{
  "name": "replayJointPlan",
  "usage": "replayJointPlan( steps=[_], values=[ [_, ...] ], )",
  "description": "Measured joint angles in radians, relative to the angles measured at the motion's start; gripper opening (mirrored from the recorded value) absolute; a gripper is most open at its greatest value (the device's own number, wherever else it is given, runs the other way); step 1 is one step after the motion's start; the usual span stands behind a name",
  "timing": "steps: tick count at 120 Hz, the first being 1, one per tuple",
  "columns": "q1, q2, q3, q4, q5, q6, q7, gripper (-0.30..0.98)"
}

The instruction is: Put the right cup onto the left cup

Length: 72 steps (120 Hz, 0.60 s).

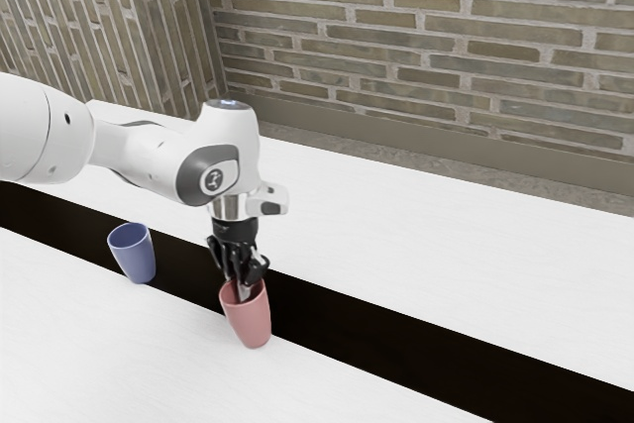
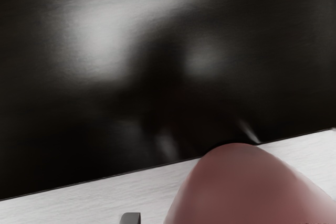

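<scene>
Black jaws reach partly into the mouth of the red tapered cup (image 1: 252, 324), open or closed I cannot tell; the blue tapered cup (image 1: 136, 257) stands apart

arm (image 1: 149, 154): outstretched, bent | wrist (image 1: 232, 207): lowered | hand (image 1: 245, 290): pointing down

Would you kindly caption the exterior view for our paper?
Robot arm reaching down to the pink cup, blue cup apart.
</scene>
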Motion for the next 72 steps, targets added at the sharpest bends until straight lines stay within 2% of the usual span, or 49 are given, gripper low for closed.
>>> replayJointPlan(
  steps=[28,63,72],
  values=[
    [-0.001,-0.013,-0.016,-0.001,0.003,-0.002,-0.002,-0.06],
    [0.004,-0.096,-0.014,-0.009,0.008,-0.019,-0.005,-0.09],
    [0.011,-0.144,-0.008,-0.009,0.026,-0.031,-0.006,-0.1]
  ],
)
